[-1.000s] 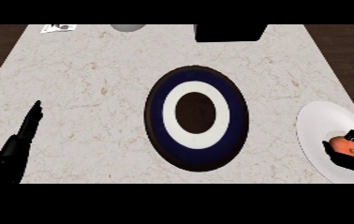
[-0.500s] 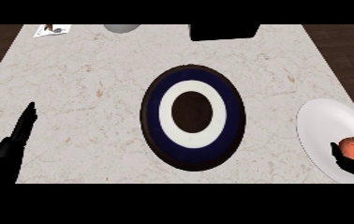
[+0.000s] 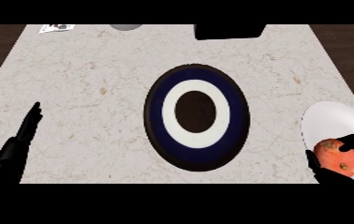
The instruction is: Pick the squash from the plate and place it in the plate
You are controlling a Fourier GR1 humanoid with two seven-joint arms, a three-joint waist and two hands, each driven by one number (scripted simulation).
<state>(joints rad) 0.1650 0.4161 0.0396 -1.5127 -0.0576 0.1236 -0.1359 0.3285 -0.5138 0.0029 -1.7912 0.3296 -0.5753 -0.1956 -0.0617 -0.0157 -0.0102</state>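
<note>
1. Squash [image 3: 335, 153], orange with a darker mottled patch, held above the lower edge of the white plate [image 3: 326, 121] at the counter's right side, partly cut off by the view's edge.
2. Right hand [image 3: 316, 164] curling dark fingers round the squash from below and from the upper right, gripping it while it is above the white plate.
3. Left hand [image 3: 22, 138] resting at the lower left, fingers straight and pressed together, pointing up, holding nothing.
4. Dark blue plate [image 3: 197, 116] with a white ring and a brown centre lying mid-counter on the marbled counter [image 3: 90, 73], well apart from both hands.
</note>
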